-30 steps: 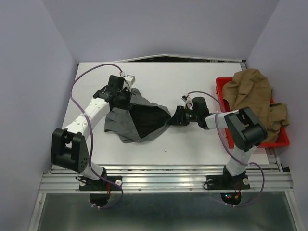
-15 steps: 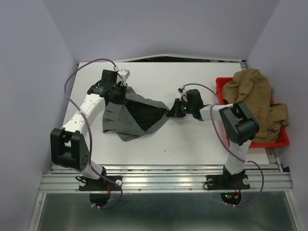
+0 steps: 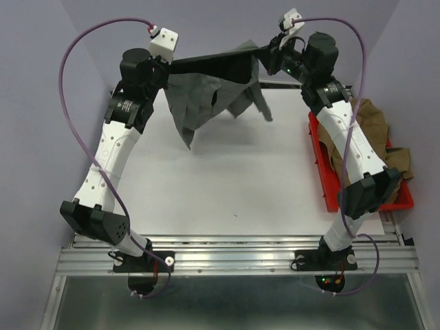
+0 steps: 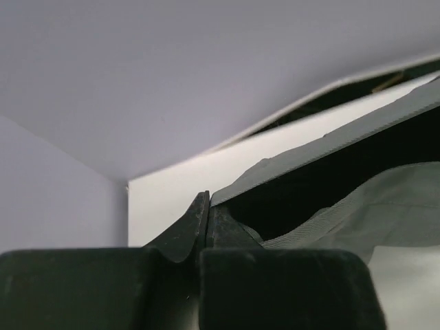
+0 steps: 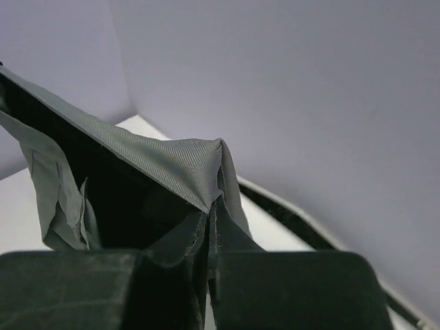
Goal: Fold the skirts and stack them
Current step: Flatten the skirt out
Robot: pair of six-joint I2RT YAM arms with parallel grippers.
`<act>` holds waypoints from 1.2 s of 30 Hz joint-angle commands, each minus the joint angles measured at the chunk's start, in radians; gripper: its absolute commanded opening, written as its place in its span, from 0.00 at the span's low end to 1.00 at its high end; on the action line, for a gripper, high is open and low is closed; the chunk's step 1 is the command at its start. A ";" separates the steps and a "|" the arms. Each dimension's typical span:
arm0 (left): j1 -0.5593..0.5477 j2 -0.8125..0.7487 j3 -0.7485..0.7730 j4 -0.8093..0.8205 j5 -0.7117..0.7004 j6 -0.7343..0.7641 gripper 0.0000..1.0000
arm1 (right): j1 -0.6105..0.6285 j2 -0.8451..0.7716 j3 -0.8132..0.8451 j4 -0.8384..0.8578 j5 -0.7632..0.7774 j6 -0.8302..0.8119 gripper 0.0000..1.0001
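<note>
Left gripper (image 3: 165, 67) and right gripper (image 3: 269, 56) clamp the waistband ends of the grey skirt (image 3: 206, 93), upper centre; it looks soft and probably light.

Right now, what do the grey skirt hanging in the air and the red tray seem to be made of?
Grey skirt: woven cloth with a matte finish. The right wrist view shows a fine diagonal rib like twill, and it hangs in soft folds. The fibre can't be told from here.
Tray: probably hard plastic, going by its even bright red colour and thin, stiff, straight wall.
</note>
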 commanded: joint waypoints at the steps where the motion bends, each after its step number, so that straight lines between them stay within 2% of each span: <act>1: 0.051 -0.055 0.044 0.051 -0.287 0.160 0.00 | -0.061 -0.034 0.102 -0.141 0.248 -0.185 0.01; 4: 0.049 -0.125 -0.059 0.023 -0.278 0.127 0.00 | -0.061 -0.081 -0.009 -0.175 0.292 -0.224 0.01; 8: 0.049 -0.279 -0.296 0.072 -0.252 0.065 0.00 | -0.061 -0.242 -0.181 -0.148 0.349 -0.230 0.01; 11: 0.049 -0.349 -0.344 0.008 -0.169 0.004 0.00 | -0.061 -0.293 -0.237 -0.203 0.355 -0.230 0.01; 14: 0.049 -0.376 -0.332 -0.038 -0.110 -0.050 0.00 | -0.061 -0.327 -0.248 -0.221 0.363 -0.238 0.01; 20: 0.049 -0.422 -0.257 -0.076 -0.054 -0.108 0.00 | -0.061 -0.350 -0.139 -0.303 0.352 -0.225 0.01; 24: 0.049 -0.487 -0.268 -0.108 -0.022 -0.136 0.00 | -0.061 -0.402 -0.108 -0.352 0.364 -0.218 0.01; 32: 0.049 -0.639 -0.372 -0.104 0.069 -0.140 0.00 | -0.061 -0.566 -0.212 -0.393 0.380 -0.199 0.01; 36: 0.049 -0.655 -0.351 -0.220 0.081 -0.148 0.00 | -0.061 -0.632 -0.234 -0.488 0.412 -0.227 0.01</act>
